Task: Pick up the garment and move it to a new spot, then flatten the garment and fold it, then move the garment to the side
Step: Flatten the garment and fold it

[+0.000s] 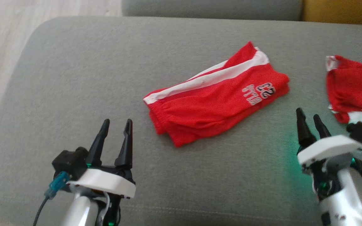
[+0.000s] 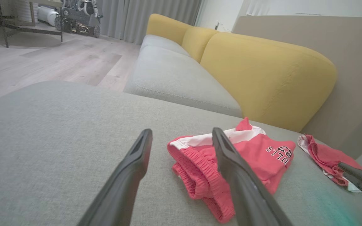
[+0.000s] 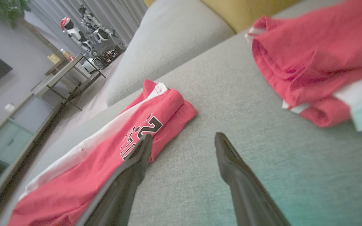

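- Red shorts (image 1: 217,97) with a white side stripe and a printed number, lying folded in layers just right of centre in the head view, flat on the grey cushion (image 1: 74,78).
- Probably light, soft and limp, with no stiffness, so likely to sag and fall open if lifted by one corner. Not fragile, and unlikely to slide on the woven cover.
- Best taken at two points and through every layer: the gathered elastic waistband (image 2: 200,175) at the lower-left end, and the hem end beside the print at the upper right. A pinch on the top layer alone would likely undo the fold.
- Left gripper (image 1: 117,121) at the lower left of the head view, jaws spread wide and empty, near the waistband end but apart from it.
- Right gripper (image 1: 308,113) at the lower right, jaws likewise parted and empty, between the shorts and a second red garment (image 1: 353,88) at the right edge, touching neither.
- Under it all, the grey cushion: broad, woven, probably yielding a little under fingertips scooping beneath the cloth.
- Farther out, in the left wrist view: yellow backrest (image 2: 262,69) at the upper right, pale wooden floor (image 2: 58,59) at the upper left, another robot (image 2: 77,15) by grey curtains at the top left.
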Robot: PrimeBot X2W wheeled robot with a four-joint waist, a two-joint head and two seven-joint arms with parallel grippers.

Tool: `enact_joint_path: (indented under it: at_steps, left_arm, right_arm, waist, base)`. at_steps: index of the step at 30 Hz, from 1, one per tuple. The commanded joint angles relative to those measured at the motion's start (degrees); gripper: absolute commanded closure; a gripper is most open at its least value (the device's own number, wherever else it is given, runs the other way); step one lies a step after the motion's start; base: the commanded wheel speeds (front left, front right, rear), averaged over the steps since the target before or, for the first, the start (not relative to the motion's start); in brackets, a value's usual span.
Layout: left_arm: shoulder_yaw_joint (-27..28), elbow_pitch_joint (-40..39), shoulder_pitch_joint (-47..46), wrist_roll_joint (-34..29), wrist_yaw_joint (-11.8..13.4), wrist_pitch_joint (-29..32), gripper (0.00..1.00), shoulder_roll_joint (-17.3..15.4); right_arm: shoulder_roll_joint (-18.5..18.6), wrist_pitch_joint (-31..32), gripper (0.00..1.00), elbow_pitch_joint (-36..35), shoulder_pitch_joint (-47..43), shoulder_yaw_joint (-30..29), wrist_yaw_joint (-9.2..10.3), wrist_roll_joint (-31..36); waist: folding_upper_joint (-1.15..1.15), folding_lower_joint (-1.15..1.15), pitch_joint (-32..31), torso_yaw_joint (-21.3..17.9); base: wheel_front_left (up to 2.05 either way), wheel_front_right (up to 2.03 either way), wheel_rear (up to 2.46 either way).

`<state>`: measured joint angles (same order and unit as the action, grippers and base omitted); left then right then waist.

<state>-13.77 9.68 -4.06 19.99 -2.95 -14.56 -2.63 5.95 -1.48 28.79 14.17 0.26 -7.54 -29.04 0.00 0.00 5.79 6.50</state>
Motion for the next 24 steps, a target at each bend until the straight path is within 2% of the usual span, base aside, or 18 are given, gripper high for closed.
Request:
enact_joint_path:
  at_steps: [1,6,10,17,24]
  left_arm:
    - [0.81,-1.41,-2.90,0.55,0.29,-0.44,0.00,-0.25]
    - [-1.24,-1.48,-3.95,1.52,0.88,-0.44,0.00,-0.25]
    - [-2.18,-0.82,-4.13,2.06,1.99,-0.44,0.00,-0.25]
    - [-3.10,-1.18,-4.51,2.47,2.63,-0.44,0.00,-0.25]
    - [-3.91,-1.80,-5.21,3.14,3.08,-0.44,0.00,-0.25]
  right_arm:
    - [-0.69,3.37,0.00,0.20,4.57,-0.87,0.05,-4.89]
    - [-1.37,10.38,0.00,7.12,10.36,-7.32,0.05,-12.18]
    - [-1.09,13.42,0.00,12.98,14.78,-12.49,0.05,-13.89]
    - [1.35,15.74,0.00,20.61,20.65,-17.21,0.05,-12.00]
    - [3.03,16.59,0.00,27.27,25.26,-19.58,0.05,-9.12]
  waist:
    - [0.00,0.00,1.73,2.80]
    - [0.00,0.00,3.59,7.33]
    - [0.00,0.00,4.60,10.41]
    - [0.00,0.00,6.27,14.15]
    - [0.00,0.00,7.60,15.98]
  base:
    - [0.00,0.00,0.00]
    - [0.00,0.00,0.00]
    - [0.00,0.00,0.00]
    - [0.00,0.00,0.00]
    - [0.00,0.00,0.00]
